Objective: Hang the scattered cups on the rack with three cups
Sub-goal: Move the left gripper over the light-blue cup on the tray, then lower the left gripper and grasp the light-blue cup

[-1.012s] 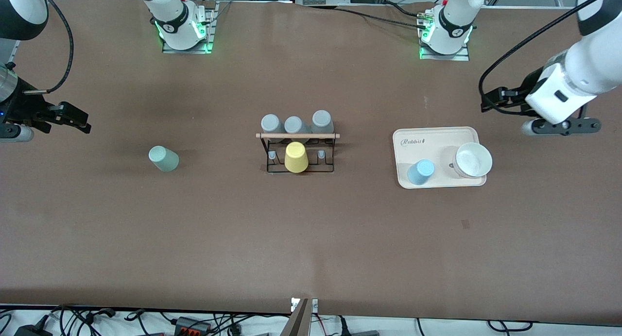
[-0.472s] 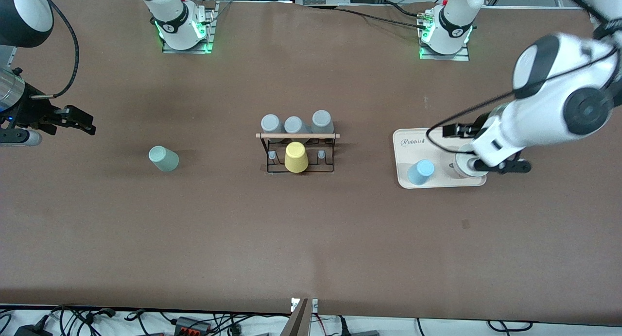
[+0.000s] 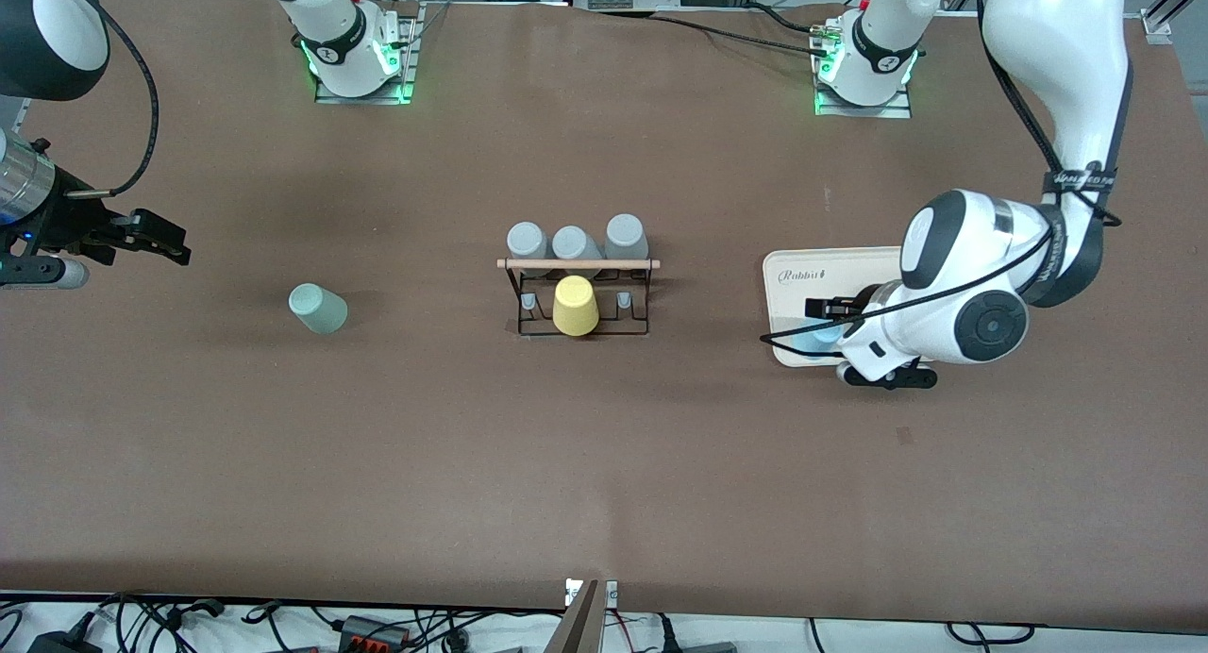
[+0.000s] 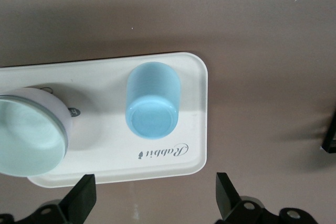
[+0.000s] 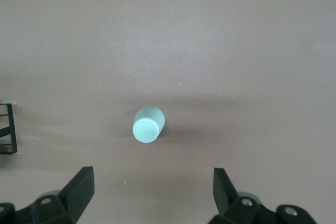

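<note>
- Right gripper (image 3: 175, 247): fingers spread apart and holding nothing, up in the air over bare table (image 3: 604, 464) toward the right arm's end, well apart from the rack.
- Mint cup (image 3: 318, 309): upside down on the table, toward the right arm's end from the rack and well apart from it (the right wrist view shows it between the two spread fingers (image 5: 79, 190), lower down and untouched).
- Rack (image 3: 582, 299): black wire stand with a wooden dowel (image 3: 578, 263) along its top, at the middle of the table.
- Grey cups (image 3: 576, 241): three in a row on the rack, on the side nearer the robots' bases.
- Yellow cup (image 3: 575, 306): upside down on the rack's middle peg, on the side nearer the front camera.
- Tray (image 3: 802, 271): cream, toward the left arm's end from the rack.
- Blue cup (image 4: 152, 106): upside down on the tray, at the tray's end nearer the rack.
- Bowl (image 4: 29, 132): pale, on the tray beside the blue cup.
- Left gripper (image 4: 155, 200): fingers spread apart, empty, over the blue cup.
</note>
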